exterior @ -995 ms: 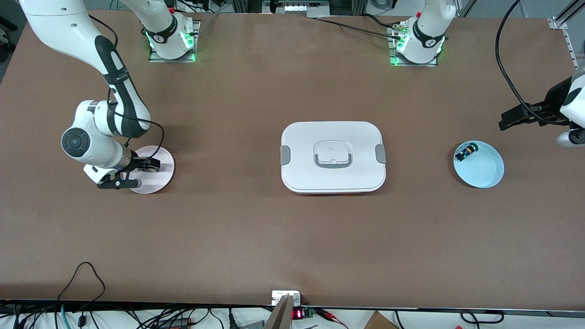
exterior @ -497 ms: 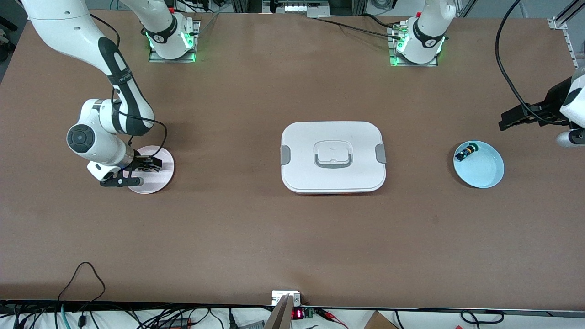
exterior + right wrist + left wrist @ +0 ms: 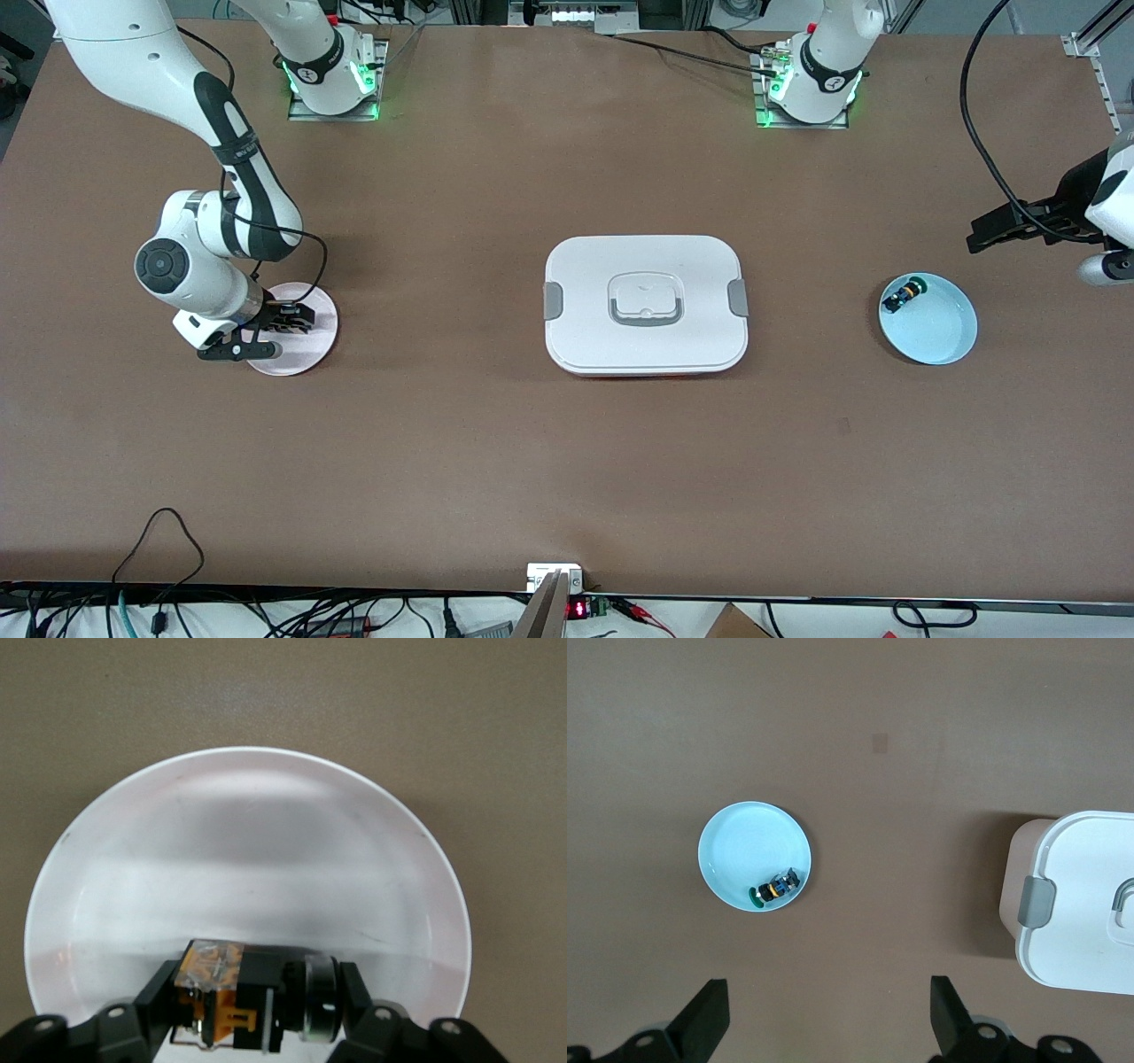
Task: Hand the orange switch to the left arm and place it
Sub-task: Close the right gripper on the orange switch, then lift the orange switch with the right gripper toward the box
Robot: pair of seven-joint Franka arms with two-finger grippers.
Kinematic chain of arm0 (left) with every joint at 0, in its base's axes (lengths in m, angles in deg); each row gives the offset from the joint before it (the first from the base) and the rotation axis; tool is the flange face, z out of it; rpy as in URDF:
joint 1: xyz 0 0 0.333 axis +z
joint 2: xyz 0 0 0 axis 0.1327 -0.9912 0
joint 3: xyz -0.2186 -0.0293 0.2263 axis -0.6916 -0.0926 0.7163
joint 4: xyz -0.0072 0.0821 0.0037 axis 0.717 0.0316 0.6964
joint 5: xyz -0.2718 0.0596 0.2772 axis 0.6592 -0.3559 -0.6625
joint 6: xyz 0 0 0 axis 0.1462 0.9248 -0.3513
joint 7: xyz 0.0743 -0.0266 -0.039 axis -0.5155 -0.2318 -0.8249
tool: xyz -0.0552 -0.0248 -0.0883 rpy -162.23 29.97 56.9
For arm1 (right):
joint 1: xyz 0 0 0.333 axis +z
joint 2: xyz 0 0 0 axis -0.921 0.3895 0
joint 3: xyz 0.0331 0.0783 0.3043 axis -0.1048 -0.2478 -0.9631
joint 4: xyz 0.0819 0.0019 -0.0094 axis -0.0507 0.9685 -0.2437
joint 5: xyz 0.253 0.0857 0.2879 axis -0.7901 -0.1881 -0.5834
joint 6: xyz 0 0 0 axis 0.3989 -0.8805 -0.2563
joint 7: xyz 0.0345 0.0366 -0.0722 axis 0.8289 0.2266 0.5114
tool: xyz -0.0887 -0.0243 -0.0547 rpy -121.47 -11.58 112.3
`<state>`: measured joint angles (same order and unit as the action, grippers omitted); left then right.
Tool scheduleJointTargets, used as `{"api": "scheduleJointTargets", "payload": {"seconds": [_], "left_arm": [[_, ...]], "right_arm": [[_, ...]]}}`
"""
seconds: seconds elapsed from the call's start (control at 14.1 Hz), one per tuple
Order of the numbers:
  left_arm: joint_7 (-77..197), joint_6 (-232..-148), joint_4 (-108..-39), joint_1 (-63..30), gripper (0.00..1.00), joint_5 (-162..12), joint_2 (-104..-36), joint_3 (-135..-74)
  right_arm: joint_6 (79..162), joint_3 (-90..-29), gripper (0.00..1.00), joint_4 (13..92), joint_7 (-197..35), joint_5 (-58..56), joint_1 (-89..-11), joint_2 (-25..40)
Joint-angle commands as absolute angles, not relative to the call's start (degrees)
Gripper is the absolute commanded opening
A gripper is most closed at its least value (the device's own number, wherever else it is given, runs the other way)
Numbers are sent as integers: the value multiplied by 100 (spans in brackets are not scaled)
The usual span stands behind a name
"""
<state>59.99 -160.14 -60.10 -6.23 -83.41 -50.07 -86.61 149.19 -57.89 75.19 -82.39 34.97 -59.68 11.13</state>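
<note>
My right gripper (image 3: 289, 319) is low over the pink plate (image 3: 306, 353) at the right arm's end of the table. In the right wrist view it (image 3: 257, 1003) is closing around the orange switch (image 3: 232, 997), a black body with an orange block, over the plate's (image 3: 248, 850) rim side. I cannot tell whether the switch touches the plate. The white box (image 3: 645, 306) with grey latches sits mid-table and also shows in the left wrist view (image 3: 1090, 895). My left gripper (image 3: 978, 234) waits open and empty over bare table at the left arm's end, its fingers wide apart (image 3: 828, 1019).
A light blue plate (image 3: 941, 335) near the left gripper holds a small black switch with a green tip (image 3: 904, 293). Both show in the left wrist view, the plate (image 3: 740, 846) and the switch (image 3: 775, 889). Cables run along the table's front edge.
The right arm's wrist and elbow have shifted a little toward the box, with the gripper staying over the pink plate. The left arm has not moved.
</note>
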Motion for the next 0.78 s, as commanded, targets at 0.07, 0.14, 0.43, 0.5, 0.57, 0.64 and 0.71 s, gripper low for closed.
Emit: {"api": "scheduleJointTargets", "payload": {"seconds": [0.07,0.14,0.43,0.5,0.57,0.64,0.71], "left_arm": [[6016,-15950,-5847,-604,100,-8348,-5093,-8678],[6016,-15950,-5847,-604,100,-8348,-5093,-8678],[6016,-15950,-5838,-604,100,-8365,-5093,-8678],[6025,-15950,-5838,-604,100,-8365,-5093,-8678],[6025,-15950,-5838,-604,100,-8357,-5093,-8678],[6025,-15950,-5838,-604,100,-8357,-5093,-8678],[6025,-15941,-5838,-604,100,-8357,-5084,-8678]], "right_arm": [[14967,-5771,55,7537,-7765,3453,-5820,1085],[14958,-5762,47,7502,-7511,3453,-5829,1076],[14362,-5797,29,7301,-7113,3462,-5820,822],[14178,-5815,28,7230,-7078,3462,-5820,725],[13880,-5884,27,7090,-6973,3453,-5837,603],[13538,-5911,27,6889,-6885,3444,-5838,523],[13099,-5920,27,6582,-6823,3444,-5838,479]]}}
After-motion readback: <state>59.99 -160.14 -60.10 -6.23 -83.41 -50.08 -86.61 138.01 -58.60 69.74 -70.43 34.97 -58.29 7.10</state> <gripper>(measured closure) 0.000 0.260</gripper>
